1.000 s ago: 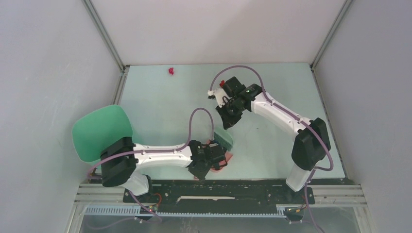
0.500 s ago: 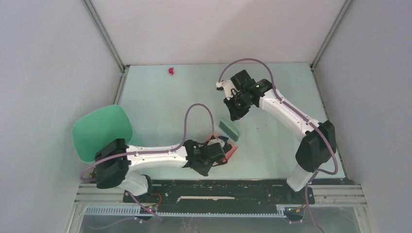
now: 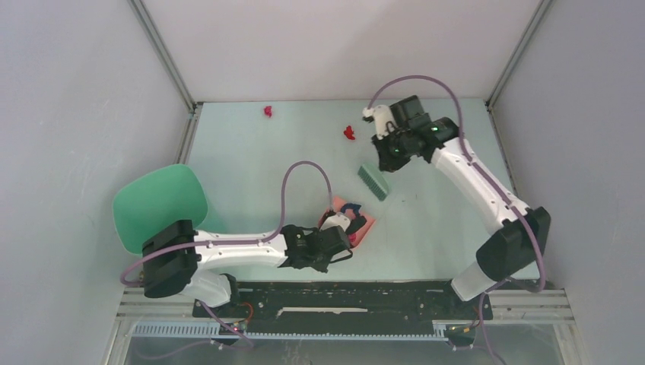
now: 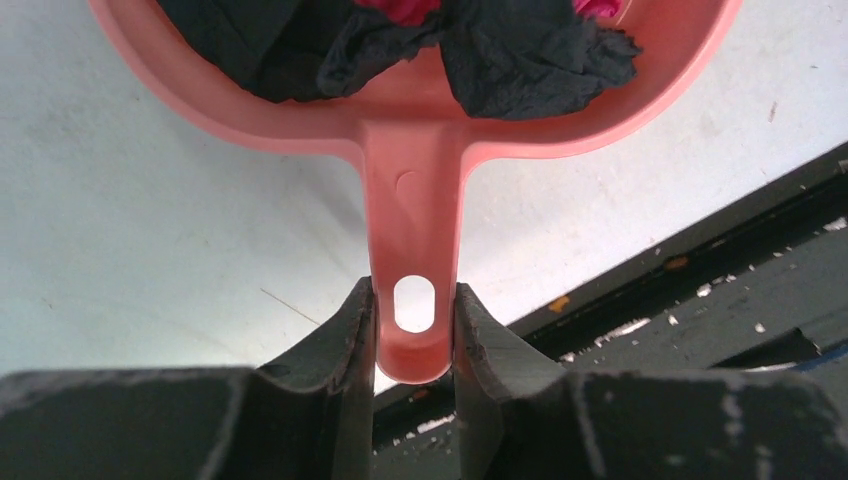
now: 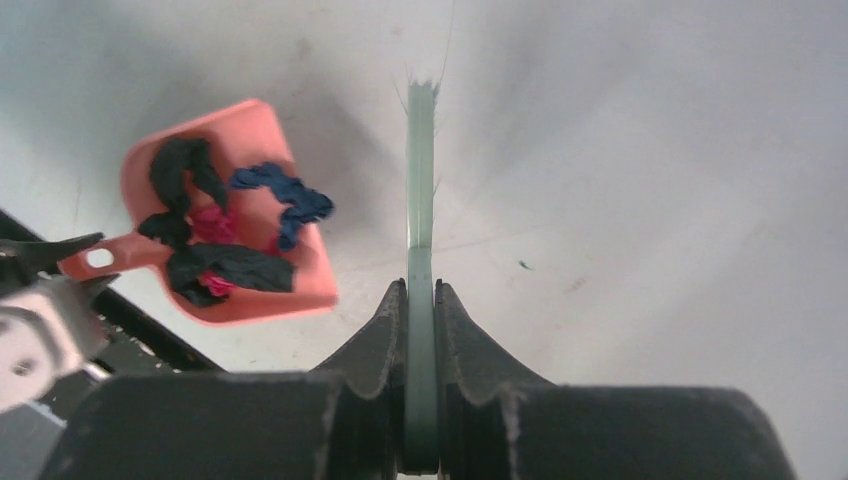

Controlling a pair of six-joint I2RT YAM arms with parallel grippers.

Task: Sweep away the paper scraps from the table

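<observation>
two grippers: both are closing on tool handles, one tool each.
left gripper (image 4: 413,300): its jaws are pinching the tip of the pink dustpan (image 4: 413,170) handle, one finger pressing on each side of the hanging hole.
right gripper (image 5: 420,300): its jaws are squeezing the thin green brush (image 5: 421,180), which is running straight out from between the fingers.
dustpan position: it is sitting low at the near part of the table (image 3: 251,175), just ahead of the left wrist, its mouth pointing away from that arm; whether it is touching the surface is unclear.
gathered load: black, magenta and dark blue paper scraps (image 5: 270,190) are lying heaped inside the pan.
brush position: its head is hanging over the middle of the table, near the pan's mouth and apart from it.
loose bits: two reddish scraps are lying on the far half of the table, one (image 3: 268,111) close to the back edge, the other (image 3: 349,132) just left of the right wrist.
bin (image 3: 156,205): the round green container is sitting off the table's left side, beside the left arm's base.
</observation>
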